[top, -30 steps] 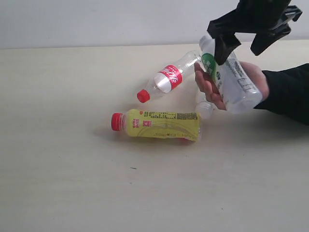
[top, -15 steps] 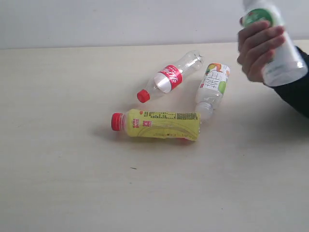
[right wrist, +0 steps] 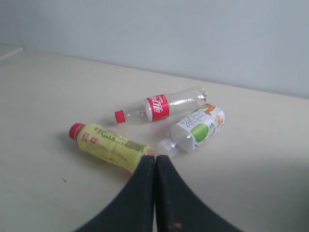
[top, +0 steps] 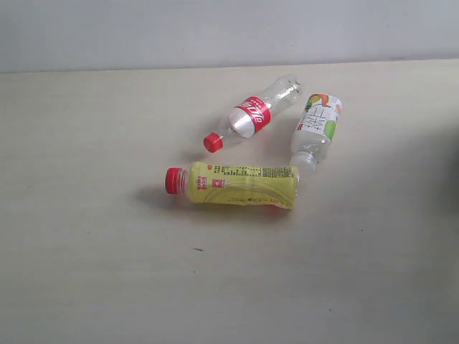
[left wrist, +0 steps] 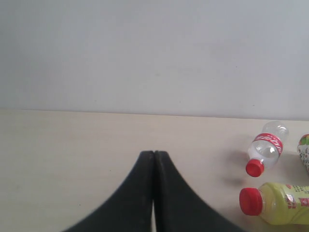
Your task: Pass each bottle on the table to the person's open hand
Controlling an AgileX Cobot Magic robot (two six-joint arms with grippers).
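Three bottles lie on the worktop (top: 86, 251): a yellow bottle (top: 240, 185), a clear cola bottle (top: 252, 115) near it, a white bottle (top: 315, 132) by its flat end. Both arms' jaws are pressed together, empty. Next job, probably: open up, grab one.

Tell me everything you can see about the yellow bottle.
The yellow bottle lies on its side on the table, red cap toward the left of the exterior view. It looks like thin plastic, creased along its lower side, with a printed yellow label. The neck of the whitish bottle sits at its base end, seemingly touching; the clear bottle lies apart.
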